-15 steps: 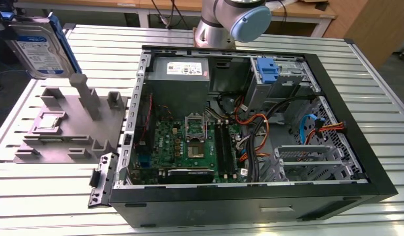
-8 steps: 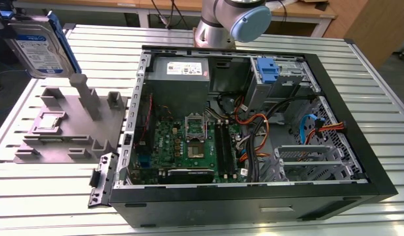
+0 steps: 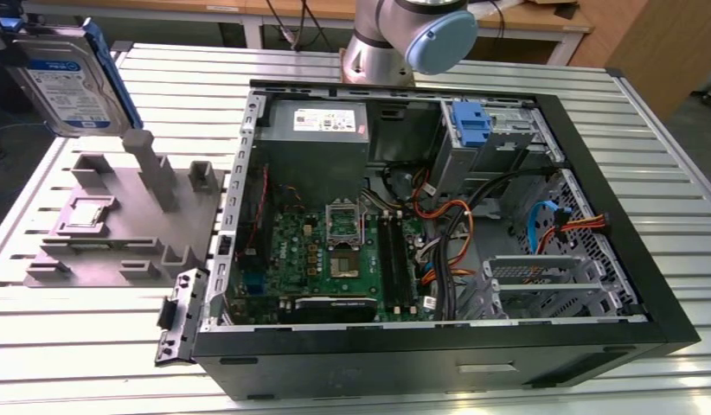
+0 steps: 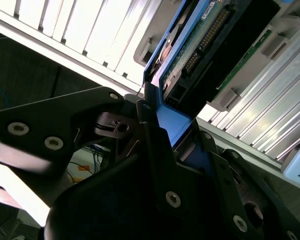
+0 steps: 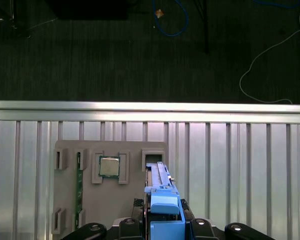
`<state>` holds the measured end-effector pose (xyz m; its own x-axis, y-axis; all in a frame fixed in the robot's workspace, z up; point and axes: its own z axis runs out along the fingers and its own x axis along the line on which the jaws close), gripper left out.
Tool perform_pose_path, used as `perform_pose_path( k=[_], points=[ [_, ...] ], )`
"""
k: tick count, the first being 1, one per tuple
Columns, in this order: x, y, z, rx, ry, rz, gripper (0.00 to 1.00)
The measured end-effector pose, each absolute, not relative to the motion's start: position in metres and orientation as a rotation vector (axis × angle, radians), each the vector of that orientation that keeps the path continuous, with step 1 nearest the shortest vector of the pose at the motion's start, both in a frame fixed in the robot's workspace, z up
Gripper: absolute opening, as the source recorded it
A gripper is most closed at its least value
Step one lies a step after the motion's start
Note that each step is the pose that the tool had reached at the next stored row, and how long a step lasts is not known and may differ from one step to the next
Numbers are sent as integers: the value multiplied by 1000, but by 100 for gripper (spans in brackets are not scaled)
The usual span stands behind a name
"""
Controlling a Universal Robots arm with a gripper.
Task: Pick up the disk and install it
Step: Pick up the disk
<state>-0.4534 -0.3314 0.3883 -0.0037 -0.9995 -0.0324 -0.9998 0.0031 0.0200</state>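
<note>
The disk (image 3: 67, 79), a silver-grey hard drive with a white-and-blue label and a blue carrier frame, hangs in the air at the exterior view's far upper left, above the grey fixture (image 3: 124, 220). My gripper (image 3: 19, 30) is shut on its upper end. In the first wrist view the disk (image 5: 162, 200) appears edge-on between the fingers (image 5: 132, 225), just over the fixture's open slot (image 5: 152, 158). In the second wrist view its circuit-board side (image 4: 200, 45) and blue frame (image 4: 171, 122) stick out from the black gripper body.
The open computer case (image 3: 662, 285) lies on the slatted metal table (image 3: 182, 82), with a motherboard (image 3: 332, 259), cables and a metal drive cage (image 3: 541, 277) inside. A blue bracket (image 3: 473, 121) sits in the upper bay. The fixture also holds a small square chip (image 5: 109, 166).
</note>
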Motion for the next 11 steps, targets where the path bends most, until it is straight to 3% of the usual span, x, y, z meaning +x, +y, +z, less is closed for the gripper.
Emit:
perform_pose_path(
  k=[11],
  points=[
    [-453,-331,391,-2211,2219,58,37]
  ],
)
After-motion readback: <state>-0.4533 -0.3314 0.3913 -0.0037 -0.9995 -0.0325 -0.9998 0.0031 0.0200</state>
